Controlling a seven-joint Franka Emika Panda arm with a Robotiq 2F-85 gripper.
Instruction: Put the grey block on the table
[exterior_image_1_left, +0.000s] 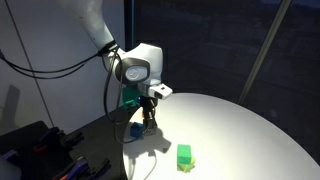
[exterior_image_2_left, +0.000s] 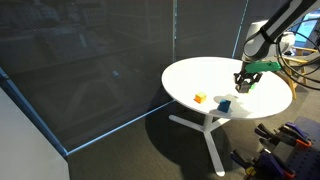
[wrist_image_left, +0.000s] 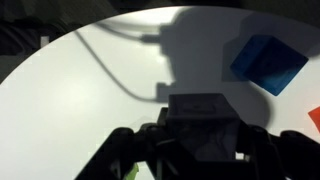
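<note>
Behind the gripper (exterior_image_1_left: 148, 121) stands a wall of dark glass panels (exterior_image_2_left: 90, 60) split by pale frame bars (exterior_image_1_left: 264, 50). Beneath it the round white table (exterior_image_2_left: 200, 75) is brightly lit and rests on a splayed white foot (exterior_image_2_left: 208, 128). The floor (exterior_image_2_left: 140, 155) below looks grey, with dark clutter (exterior_image_1_left: 35, 148), perhaps cables, off to the side.

The round white worktop (exterior_image_2_left: 195, 75) stood on one central leg (exterior_image_2_left: 210, 135) with splayed feet; a blue cube (exterior_image_2_left: 225, 104) lay on it close to the rim, with a small yellow-orange block (exterior_image_2_left: 200, 98) near it (both plain in an exterior view); a green block (exterior_image_1_left: 185, 156) sat apart from the cube, well in from the rim; in the wrist view the cube rested on bare white surface.
</note>
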